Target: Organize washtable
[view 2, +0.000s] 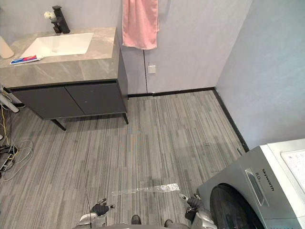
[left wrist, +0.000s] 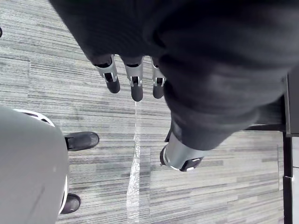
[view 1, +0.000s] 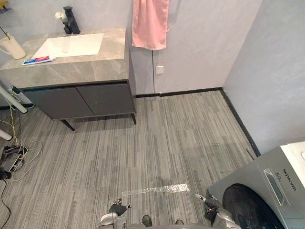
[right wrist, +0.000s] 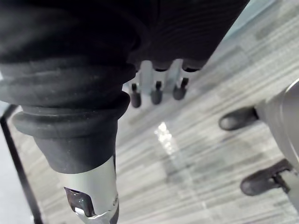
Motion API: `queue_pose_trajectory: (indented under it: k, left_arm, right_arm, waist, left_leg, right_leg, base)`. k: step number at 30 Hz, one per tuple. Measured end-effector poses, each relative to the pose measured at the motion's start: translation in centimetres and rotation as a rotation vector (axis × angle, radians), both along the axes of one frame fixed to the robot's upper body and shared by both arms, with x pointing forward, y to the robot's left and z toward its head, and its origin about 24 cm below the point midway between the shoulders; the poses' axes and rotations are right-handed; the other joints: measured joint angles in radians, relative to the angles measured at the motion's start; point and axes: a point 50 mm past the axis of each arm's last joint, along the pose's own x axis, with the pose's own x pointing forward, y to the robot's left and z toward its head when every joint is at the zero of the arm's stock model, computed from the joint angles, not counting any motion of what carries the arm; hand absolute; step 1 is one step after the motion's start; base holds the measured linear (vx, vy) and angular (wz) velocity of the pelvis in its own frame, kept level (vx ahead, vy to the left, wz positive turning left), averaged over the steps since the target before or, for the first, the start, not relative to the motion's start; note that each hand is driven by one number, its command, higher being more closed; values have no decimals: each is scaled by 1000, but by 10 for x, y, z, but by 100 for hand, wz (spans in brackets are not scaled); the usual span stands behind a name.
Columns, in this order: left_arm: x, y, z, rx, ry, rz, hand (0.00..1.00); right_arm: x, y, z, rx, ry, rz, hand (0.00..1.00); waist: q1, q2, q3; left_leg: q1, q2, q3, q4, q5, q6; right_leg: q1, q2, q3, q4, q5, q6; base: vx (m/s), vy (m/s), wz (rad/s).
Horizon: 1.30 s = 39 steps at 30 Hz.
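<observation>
The washtable (view 1: 90, 67) stands at the far left against the wall, a grey marble top over dark cabinet doors. A white sink (view 1: 71, 45) is set in it, with a black faucet (view 1: 71, 21) behind. A white cup (view 1: 12, 46) with a stick in it stands at the top's left end. A red, white and blue toothpaste tube (view 1: 38, 60) lies flat in front of the sink. My left hand (view 1: 116, 210) and right hand (view 1: 209, 202) hang low over the floor, far from the washtable. Both hands are open, the left hand's fingers (left wrist: 135, 86) and the right hand's fingers (right wrist: 156, 91) straight and holding nothing.
A pink towel (view 1: 150, 24) hangs on the wall right of the washtable, above a wall socket (view 1: 159, 69). A grey washing machine (view 1: 267, 191) stands close at my right. Loose cables (view 1: 14, 152) lie on the floor at the left. A clear tape strip (view 1: 157, 190) crosses the striped floor.
</observation>
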Motion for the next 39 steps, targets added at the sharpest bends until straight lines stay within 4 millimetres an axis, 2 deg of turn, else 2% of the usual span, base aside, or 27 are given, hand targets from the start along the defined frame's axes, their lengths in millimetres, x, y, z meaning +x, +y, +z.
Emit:
queue_pose_trajectory:
  k: [3, 12, 25, 30, 32, 33, 34, 35, 36, 37, 39]
  left_arm:
    - [-7, -5, -2, -12, 19, 6, 0]
    - [-11, -3, -3, -13, 25, 46, 0]
    - [-11, -1, -3, 4, 26, 61, 0]
    - [-11, 3, -3, -8, 18, 125, 0]
    - [-8, 6, -1, -5, 1, 133, 0]
    - [-2, 6, 0, -8, -12, 135, 0]
    - [-1, 11, 1, 6, -14, 135, 0]
    - [0, 14, 2, 14, -18, 134, 0]
    - [0, 17, 3, 20, -18, 139, 0]
    - [0, 23, 3, 30, -19, 159, 0]
    - [-2, 25, 3, 34, -11, 168, 0]
  right_arm:
    - [-3, 0, -1, -10, 11, 14, 0]
    - [-15, -2, -4, -14, 40, 0, 0]
    - [-16, -1, -5, -7, 43, -5, 0]
    - [-11, -2, -3, -4, 32, -14, 0]
    - [-9, -2, -3, 21, 15, -75, 0]
    - [-9, -5, -2, 30, 5, -113, 0]
    - [-4, -5, 0, 36, -21, -133, 0]
    - [-5, -5, 0, 38, -24, -135, 0]
    - [-7, -3, -1, 42, -16, -136, 0]
    - [-9, -3, -1, 44, -13, -143, 0]
    - [-10, -4, -1, 44, -15, -147, 0]
  waist:
    - [-17, 7, 1]
    - [-17, 5, -1]
    - [-17, -9, -4]
    - [-11, -14, 1]
    - [8, -25, 14]
    - [11, -24, 40]
    - [10, -24, 57]
    - [5, -35, 63]
    - [-1, -49, 75]
    - [3, -55, 81]
    - [-2, -51, 84]
  left_leg:
    - [1, 0, -1, 0, 0, 0]
    - [3, -1, -4, 0, 1, 1]
    - [-17, 0, -7, 0, 0, 1]
    - [-47, -1, 3, 0, -4, 6]
    - [-40, -7, 22, 1, -35, 14]
    - [-23, -5, 22, 1, -50, 21]
    - [-8, -9, 15, 3, -58, 31]
    - [-1, -11, 8, 8, -63, 33]
    - [9, -7, 0, 23, -84, 30]
    - [26, 6, -3, 37, -106, 24]
    - [43, 30, -2, 50, -135, 9]
  right_leg:
    - [-1, 0, -2, 5, 0, 0]
    - [0, -1, -7, 11, 0, 1]
    - [-8, 1, -11, -10, 0, 0]
    - [-49, -1, 0, 14, -7, 8]
    - [-125, -15, 14, 184, -92, 58]
    - [-209, -22, 7, 389, -118, 90]
    - [-353, -51, -27, 665, -108, 71]
    - [-393, -68, -46, 746, -116, 57]
    - [-440, -103, -89, 811, -138, 49]
    - [-466, -123, -126, 781, -147, 50]
    - [-484, -123, -149, 643, -138, 53]
  base:
    - [-56, -19, 1]
    - [-25, -9, 0]
    - [2, -11, 0]
    - [5, -15, -8]
    - [46, 32, -24]
    - [50, 53, -9]
    - [60, 35, 6]
    - [138, 41, 23]
    - [190, 42, 18]
    - [192, 46, 8]
    - [266, 4, -2]
